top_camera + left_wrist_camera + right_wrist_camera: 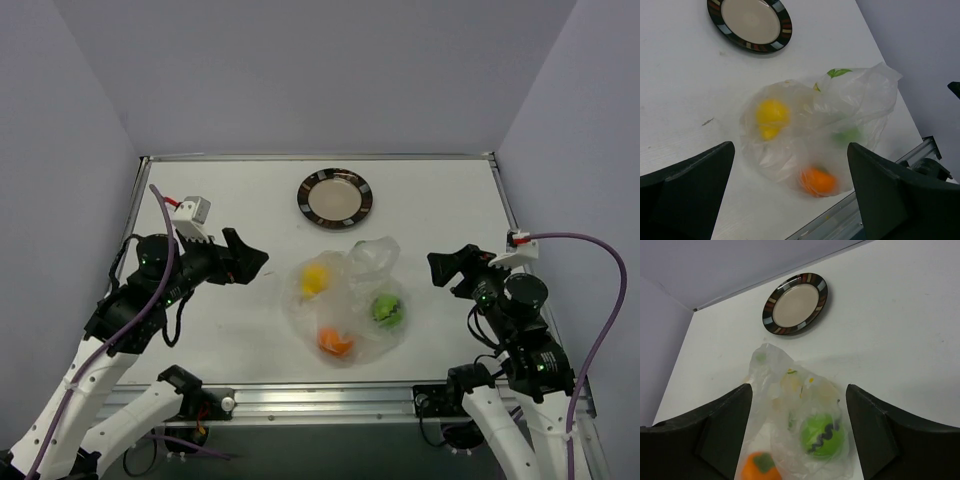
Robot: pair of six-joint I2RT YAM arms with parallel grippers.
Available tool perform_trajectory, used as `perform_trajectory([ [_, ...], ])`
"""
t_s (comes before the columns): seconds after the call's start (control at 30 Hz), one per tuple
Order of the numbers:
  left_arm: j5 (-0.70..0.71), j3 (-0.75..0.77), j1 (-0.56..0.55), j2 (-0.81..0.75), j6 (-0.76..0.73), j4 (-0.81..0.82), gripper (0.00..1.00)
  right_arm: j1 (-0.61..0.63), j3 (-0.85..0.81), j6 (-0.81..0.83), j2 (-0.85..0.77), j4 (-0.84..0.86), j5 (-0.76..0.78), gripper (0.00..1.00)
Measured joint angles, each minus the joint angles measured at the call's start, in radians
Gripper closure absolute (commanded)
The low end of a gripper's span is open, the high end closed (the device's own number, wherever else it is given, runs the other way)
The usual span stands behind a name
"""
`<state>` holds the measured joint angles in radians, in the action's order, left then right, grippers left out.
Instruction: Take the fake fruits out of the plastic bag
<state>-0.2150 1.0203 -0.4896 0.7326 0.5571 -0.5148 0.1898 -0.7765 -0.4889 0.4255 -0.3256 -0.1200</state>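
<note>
Plastic bag (pixel 352 298) between left claw (pixel 254 263), right claw (pixel 441 268)

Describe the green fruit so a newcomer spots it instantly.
Find the dark-rimmed plate at the far side of the table; nearer the arms lies a clear plastic bag. The green fruit sits inside it, toward the right gripper. Its neighbours are a yellow fruit and an orange fruit; it alone is green.

We see bare counter (pixel 225 325) between the left claw (pixel 250 258) and the plastic bag (pixel 372 258), and likewise before the right claw (pixel 445 268); only the plate (pixel 335 197) stands near the bag's far side.
</note>
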Motion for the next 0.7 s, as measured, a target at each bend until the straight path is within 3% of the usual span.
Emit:
perform_trajectory([
  [0.03, -0.003, -0.002, 0.000, -0.002, 0.000, 0.007, 0.06, 0.000, -0.001, 0.003, 0.003, -0.005, 0.000, 0.32],
  [0.13, -0.024, -0.002, 0.000, 0.001, 0.007, 0.039, 0.06, 0.000, -0.002, 0.016, 0.015, -0.017, 0.008, 0.56],
  [0.17, -0.035, -0.002, 0.000, 0.005, 0.013, 0.056, 0.06, 0.000, -0.002, 0.021, 0.018, -0.021, 0.010, 0.69],
  [0.27, -0.084, -0.016, -0.004, 0.026, 0.050, 0.140, 0.06, 0.000, -0.004, 0.027, 0.030, -0.031, 0.015, 0.91],
  [0.4, -0.093, -0.030, -0.085, 0.091, 0.075, 0.234, 0.06, 0.000, -0.013, 0.032, 0.065, -0.034, 0.015, 0.94],
  [0.6, 0.098, 0.084, -0.426, 0.330, -0.003, 0.241, 0.06, 0.000, -0.013, 0.042, 0.103, -0.035, 0.015, 0.90],
  [0.7, 0.187, 0.153, -0.537, 0.434, -0.066, 0.235, 0.06, 0.000, -0.011, 0.042, 0.114, -0.034, 0.015, 0.90],
])
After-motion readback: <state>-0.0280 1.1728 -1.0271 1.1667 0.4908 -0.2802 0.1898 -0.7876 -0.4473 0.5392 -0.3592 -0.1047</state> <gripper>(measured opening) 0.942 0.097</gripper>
